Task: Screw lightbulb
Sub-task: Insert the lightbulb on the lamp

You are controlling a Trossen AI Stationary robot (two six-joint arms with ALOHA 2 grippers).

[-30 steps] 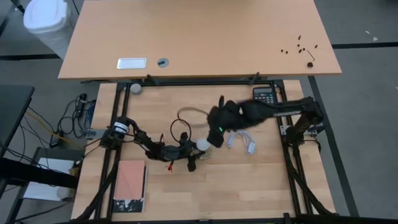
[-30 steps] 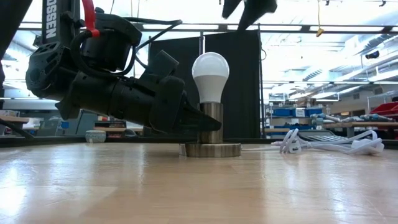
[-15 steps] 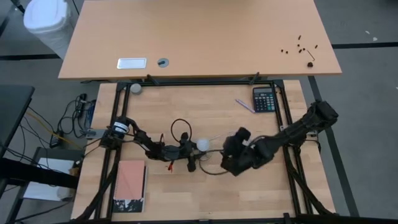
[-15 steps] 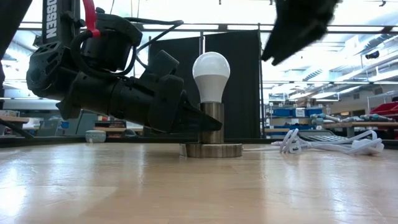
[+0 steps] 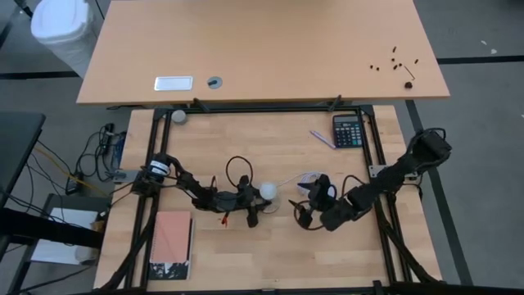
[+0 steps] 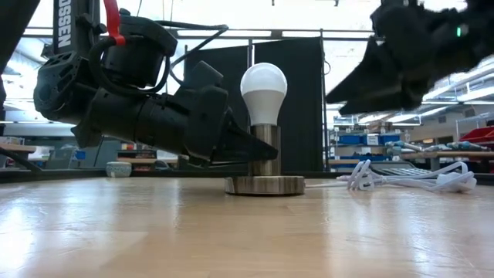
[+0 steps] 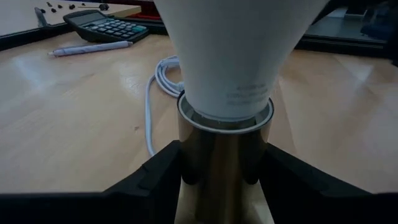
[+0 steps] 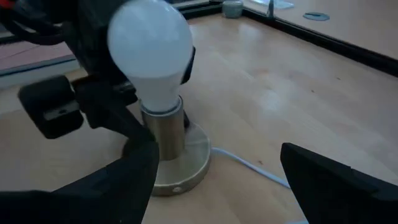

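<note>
1. Step in hand, as judged: the small white pear-shaped lightbulb [image 6: 263, 85] stands upright in its socket, a brushed-metal cylinder on a round metal base disc [image 6: 265, 184]. Whether it is seated fully cannot be told. The next move calls for the free gripper to come level with the white globe, centred on it, close lightly and turn about the upright axis while the socket is kept from spinning.

2. Left gripper [image 7: 224, 180]: low over the pale wooden table [image 5: 278, 250], near the camera in the low view. Its two dark fingers [image 7: 155, 177] are partly spread and bear on either side of the metal cylinder, below the bulb's neck, bracing it. It does not touch the glass.

3. Lightbulb, position: middle of the table, just beyond the left gripper's tips, its neck inside the socket collar.

4. Right gripper [image 8: 217, 186]: raised above the table, beside the bulb and apart from it, pointing toward it. Fingers spread wide; nothing between them, nothing touched.

5. White cord [image 6: 409, 179]: runs from the base disc and lies bundled on the table beyond the right arm.

6. Black calculator [image 5: 348, 129]: far edge of the table, a pen [image 5: 322, 138] just beside it. Both well apart from the work.
</note>
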